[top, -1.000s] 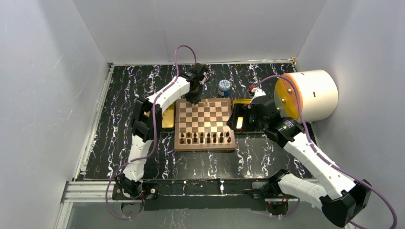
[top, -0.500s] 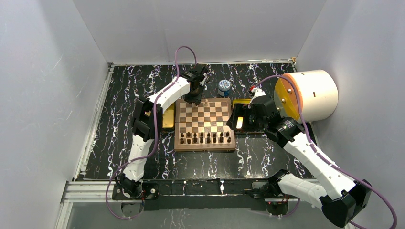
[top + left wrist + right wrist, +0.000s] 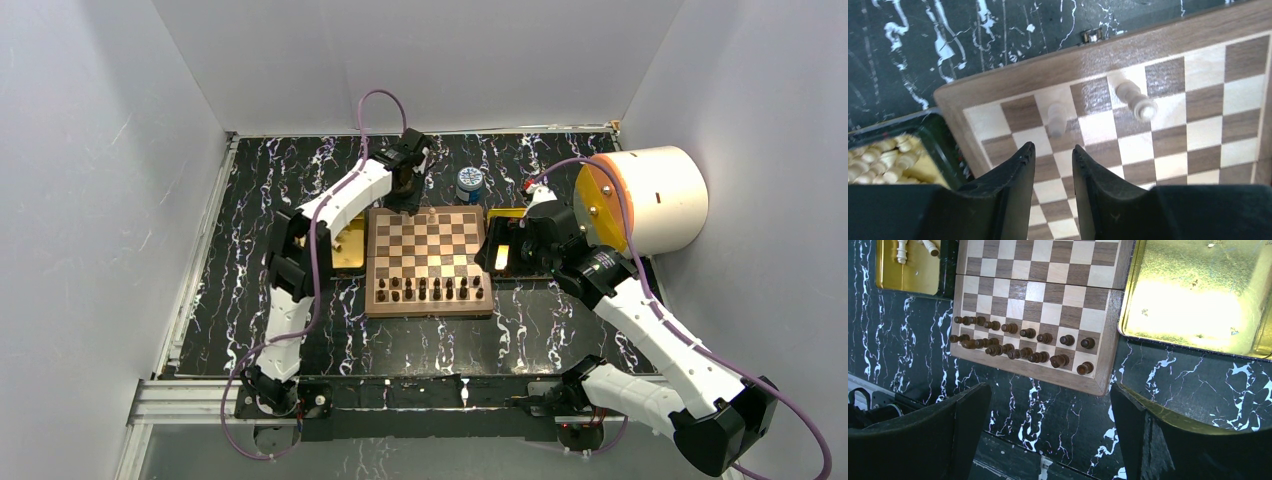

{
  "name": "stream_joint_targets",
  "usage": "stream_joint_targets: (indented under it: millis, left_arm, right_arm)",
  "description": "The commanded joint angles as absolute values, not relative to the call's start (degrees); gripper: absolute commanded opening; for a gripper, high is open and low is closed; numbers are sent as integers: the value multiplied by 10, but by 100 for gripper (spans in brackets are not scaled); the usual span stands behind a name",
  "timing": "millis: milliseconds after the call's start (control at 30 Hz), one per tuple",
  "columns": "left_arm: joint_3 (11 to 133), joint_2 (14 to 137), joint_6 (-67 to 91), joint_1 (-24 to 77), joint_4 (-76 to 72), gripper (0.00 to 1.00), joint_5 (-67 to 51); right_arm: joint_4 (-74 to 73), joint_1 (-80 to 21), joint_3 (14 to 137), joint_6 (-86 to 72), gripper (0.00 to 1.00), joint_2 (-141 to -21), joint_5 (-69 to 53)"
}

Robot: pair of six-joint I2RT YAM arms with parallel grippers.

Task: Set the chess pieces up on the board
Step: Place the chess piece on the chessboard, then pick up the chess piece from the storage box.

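Observation:
The board (image 3: pixel 430 248) lies in the middle of the table, with dark pieces (image 3: pixel 435 289) along its two near rows. In the left wrist view two cream chess pieces stand near the board's (image 3: pixel 1013 82) far-left corner, one (image 3: pixel 1055 120) just ahead of my fingertips and another (image 3: pixel 1135 100) two squares to its right. My left gripper (image 3: pixel 1053 152) hovers over that corner (image 3: pixel 404 190), jaws a little apart and holding nothing. My right gripper (image 3: pixel 1050 405) stands wide open and empty above the table by the board's right side (image 3: pixel 500 255).
A gold tray (image 3: pixel 923 172) left of the board holds several loose cream pieces (image 3: pixel 878 160). A second gold tray (image 3: pixel 1198 295) lies at the board's right. A blue-and-white jar (image 3: pixel 469 183) stands behind the board. A big white cylinder (image 3: pixel 655 200) sits at the back right.
My left gripper has opened slightly and drawn back and up from the board's far-left corner, leaving a cream piece standing there. The right arm has not moved.

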State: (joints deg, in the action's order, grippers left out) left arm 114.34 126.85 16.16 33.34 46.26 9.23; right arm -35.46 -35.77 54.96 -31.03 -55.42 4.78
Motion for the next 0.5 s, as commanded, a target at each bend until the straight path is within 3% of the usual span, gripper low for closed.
stream_joint_targets:
  millis: [0, 467]
  left_arm:
    - [1112, 1147, 174, 334, 452, 31, 121]
    - [850, 921, 215, 242, 352, 29, 197]
  right_arm:
    - [-338, -361, 565, -301, 99, -542, 54]
    - [-344, -360, 579, -305, 99, -543, 39]
